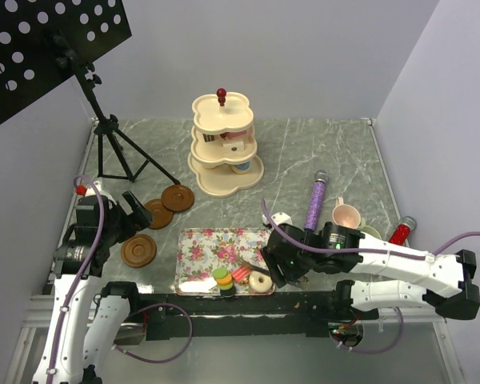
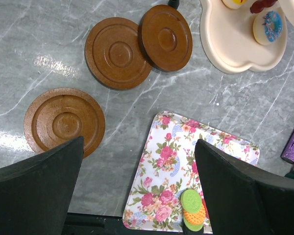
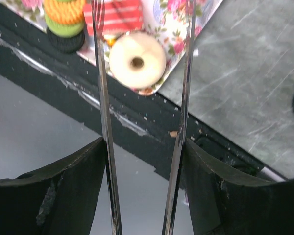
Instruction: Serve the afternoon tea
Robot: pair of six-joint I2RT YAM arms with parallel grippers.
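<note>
**Item 1.** Three-tier stand (image 1: 216,186), cream. Stood toward the far edge of the bench (image 1: 320,152), approx. mid-width. Bottom tier carried a blue-iced doughnut (image 2: 270,27). Mid tier carried a pink piece, kind not clear.

**Item 2.** Saucers, brown, round, qty 3, left part of bench. The overlapping saucers (image 2: 118,53) lay as a pair, one resting on the other's rim. The lone saucer (image 2: 63,122) lay apart from them, nearer the near edge.

**Item 3.** Floral tray (image 1: 212,248), rect., at near edge, mid-width. Sweets were grouped at its near-right corner:
- macaron stack (image 1: 222,280), green on top
- red-striped cake slice (image 3: 120,17), just beside the stack
- white doughnut (image 3: 137,59), beside both and closest to the tray corner

**Item 4.** Mugs, toward right edge. The pink mug (image 1: 346,214) was upright, just beside the purple mic (image 1: 314,204). The pale green mug (image 1: 371,232) was partly hidden behind the right arm.

**Item 5.** Misc.: red mic (image 1: 401,232) near the right edge; music stand (image 1: 48,48) at the far-left corner.

**Item 6.** Left claw (image 2: 139,144). Fingers were wide apart with nothing between them, above the bench between the lone saucer and the tray.

**Item 7.** Right claw (image 3: 144,142). It was clamped on metal tongs (image 3: 104,98), with a finger pressed against each blade. The blades reached out over the tray corner, one on either side of the white doughnut, w/ a gap showing on both sides.
</note>
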